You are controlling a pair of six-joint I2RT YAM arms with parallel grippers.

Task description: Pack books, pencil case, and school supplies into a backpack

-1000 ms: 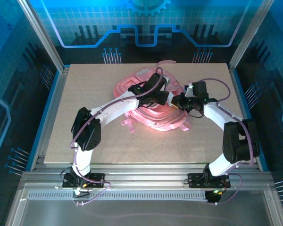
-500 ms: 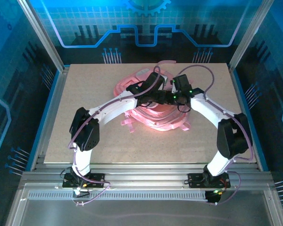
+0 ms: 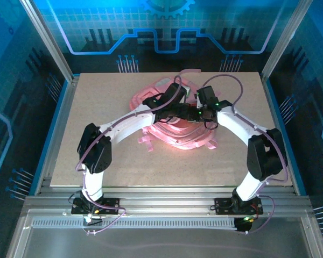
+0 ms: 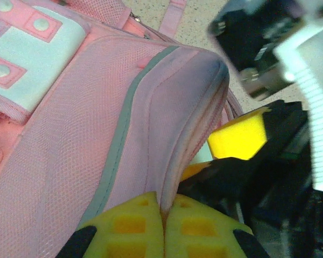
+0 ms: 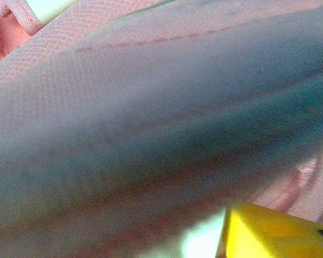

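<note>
The pink backpack lies at the back middle of the table. My left gripper rests on it, and in the left wrist view its yellow fingertips are shut on a raised fold of the backpack by the grey-trimmed edge. My right gripper sits right beside it. One of its yellow fingers is tucked under that lifted flap. In the right wrist view, blurred backpack fabric hangs close over the lens and a single yellow finger stands well off to the right, jaws apart. The books, pencil case and school supplies are hidden.
Loose pink straps trail from the backpack toward the front of the tan table. A whitish patch with pink tabs sits on the backpack's front. Metal frame posts stand at the back corners.
My right gripper turned at the lifted flap next to my left gripper, and its jaws spread apart. The left gripper kept its hold on the fold.
</note>
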